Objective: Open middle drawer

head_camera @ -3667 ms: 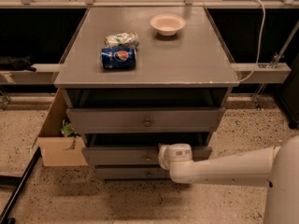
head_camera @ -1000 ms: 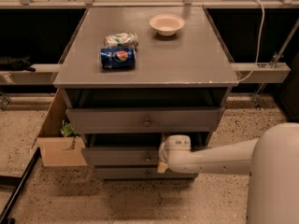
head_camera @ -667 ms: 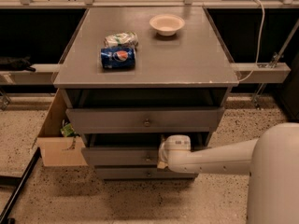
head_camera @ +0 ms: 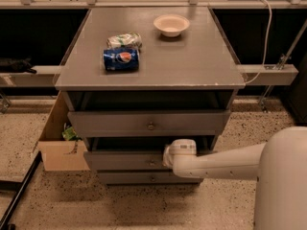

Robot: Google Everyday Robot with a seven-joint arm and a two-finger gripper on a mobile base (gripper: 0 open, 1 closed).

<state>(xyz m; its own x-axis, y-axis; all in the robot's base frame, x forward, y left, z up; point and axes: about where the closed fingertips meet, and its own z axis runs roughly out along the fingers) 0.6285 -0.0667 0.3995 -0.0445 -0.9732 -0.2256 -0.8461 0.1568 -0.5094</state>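
Reaches in from the right with the pincer (head_camera: 167, 157), at the middle drawer (head_camera: 120, 161) front, just right of its knob (head_camera: 151, 162). Cannot tell if apart or together.

You see your robot's arm (head_camera: 225, 163) as a smooth off-white tube crossing from the lower right of the frame toward the centre. It ends in a short, rounded white cylinder (head_camera: 183, 149) ringed by a thin grey band. The gripper (head_camera: 166, 156) sits at that tip, just below mid-frame. A broad, rounded white shell (head_camera: 283, 181) fills the lower right corner.
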